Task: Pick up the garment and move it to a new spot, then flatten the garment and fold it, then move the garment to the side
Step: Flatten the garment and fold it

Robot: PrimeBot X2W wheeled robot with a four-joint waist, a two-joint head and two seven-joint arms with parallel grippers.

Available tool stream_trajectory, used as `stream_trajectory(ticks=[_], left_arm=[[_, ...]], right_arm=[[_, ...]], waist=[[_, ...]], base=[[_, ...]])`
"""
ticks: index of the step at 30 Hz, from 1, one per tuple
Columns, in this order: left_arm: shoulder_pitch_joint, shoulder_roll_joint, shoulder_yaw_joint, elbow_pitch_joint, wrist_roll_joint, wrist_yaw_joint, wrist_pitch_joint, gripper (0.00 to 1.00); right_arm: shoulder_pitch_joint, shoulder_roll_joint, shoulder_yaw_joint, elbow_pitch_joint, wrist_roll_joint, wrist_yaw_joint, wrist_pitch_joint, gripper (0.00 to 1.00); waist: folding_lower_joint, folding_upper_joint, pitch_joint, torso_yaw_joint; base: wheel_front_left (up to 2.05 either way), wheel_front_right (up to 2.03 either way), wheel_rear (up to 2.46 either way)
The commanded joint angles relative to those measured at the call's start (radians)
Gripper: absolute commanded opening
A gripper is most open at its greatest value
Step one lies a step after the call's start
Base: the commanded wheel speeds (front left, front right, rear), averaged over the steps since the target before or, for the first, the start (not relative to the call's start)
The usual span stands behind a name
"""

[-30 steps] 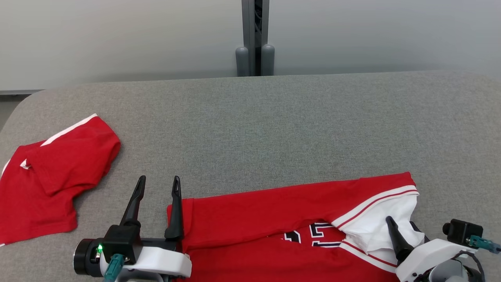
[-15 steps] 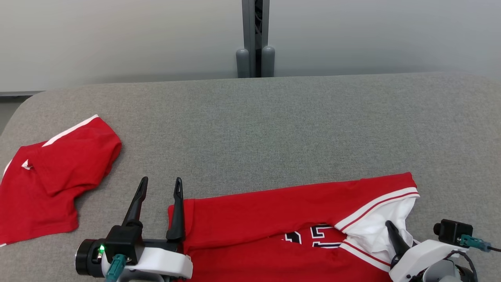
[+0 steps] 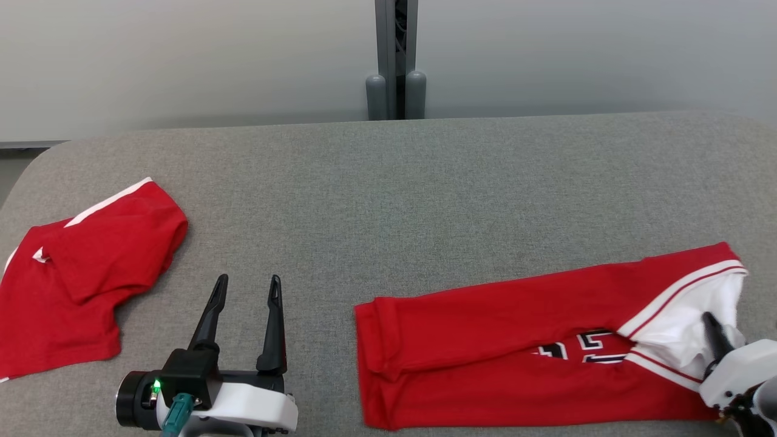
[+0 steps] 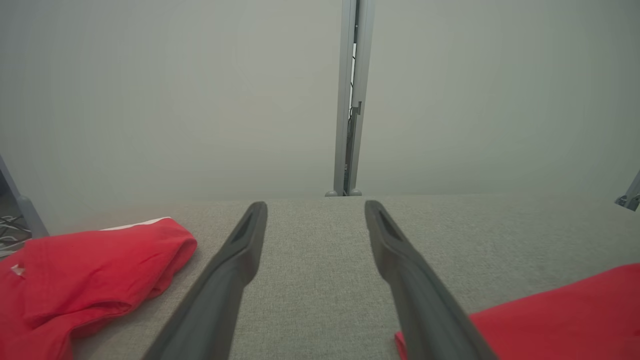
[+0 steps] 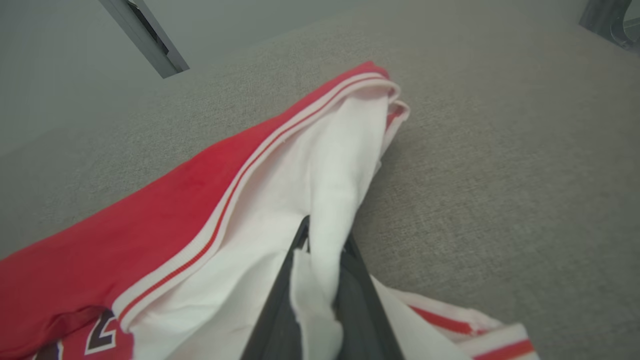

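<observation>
The garment (image 3: pixel 498 340) is a red jersey with dark numbers and a white sleeve, folded into a long band at the table's near right. My right gripper (image 3: pixel 710 321) is shut on the white sleeve fabric at its right end; in the right wrist view the cloth (image 5: pixel 175 200) is pinched between the dark fingers (image 5: pixel 280 310). My left gripper (image 3: pixel 248 279) rests open near the front edge, left of the garment and apart from it, with nothing between its fingers (image 4: pixel 225 280). In the left wrist view the garment's edge (image 4: pixel 560 310) shows at the lower right.
A second red piece of clothing with white trim (image 3: pixel 79 273) lies crumpled at the table's left edge (image 4: pixel 85 270). The grey padded table (image 3: pixel 425 194) stretches back to a pale wall with a grey post (image 3: pixel 396 60) behind its far edge.
My right gripper has shut on the white sleeve and pulled the garment to the right, away from the left gripper. The left arm has stayed put.
</observation>
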Motion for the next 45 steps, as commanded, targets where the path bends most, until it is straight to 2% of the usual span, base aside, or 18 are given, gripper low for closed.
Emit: stream_trajectory(ticks=[1,6,12,19,25,34,42,45], left_arm=[[-0.014,0.003,0.005,0.002,-0.002,0.002,-0.005,1.0],[-0.014,0.003,0.008,0.0,-0.008,0.004,-0.005,1.0],[-0.007,0.003,0.006,-0.001,-0.015,0.01,-0.005,1.0],[0.007,0.003,0.007,0.0,-0.024,0.016,-0.005,1.0],[0.018,0.003,0.001,-0.004,-0.036,0.024,-0.005,1.0],[0.015,0.003,-0.004,-0.009,-0.052,0.033,-0.005,1.0],[0.009,0.003,-0.004,-0.008,-0.057,0.029,-0.005,1.0],[0.003,0.003,-0.005,-0.008,-0.059,0.028,-0.005,1.0]], right_arm=[[-0.018,-0.028,-0.012,0.02,0.006,-0.005,0.004,0.0],[-0.043,-0.057,0.004,0.047,-0.008,-0.003,0.025,0.0],[-0.057,-0.048,0.039,0.025,-0.015,-0.003,0.038,0.0],[-0.075,-0.05,0.081,-0.088,-0.023,-0.003,0.095,0.0],[-0.054,-0.024,0.059,-0.221,-0.006,-0.002,0.178,0.0],[0.049,0.095,-0.048,-0.447,-0.018,-0.002,0.316,0.0],[0.198,0.283,-0.183,-0.637,-0.1,-0.002,0.459,0.0],[0.256,0.324,-0.214,-0.7,-0.11,-0.002,0.52,0.0]], waist=[[0.0,0.0,0.0,0.0],[0.0,0.0,0.0,-0.002],[0.0,0.0,-0.007,-0.014],[0.0,0.0,-0.025,-0.038],[0.0,0.0,-0.038,-0.05],[0.0,0.0,-0.043,-0.047],[0.0,0.0,-0.038,-0.024],[0.0,0.0,-0.033,-0.011]], base=[[0.0,0.0,0.0],[0.0,0.0,0.0],[0.0,0.0,0.0],[0.0,0.0,0.0],[0.0,0.0,0.0],[0.0,0.0,0.0],[0.0,0.0,0.0],[0.0,0.0,0.0]])
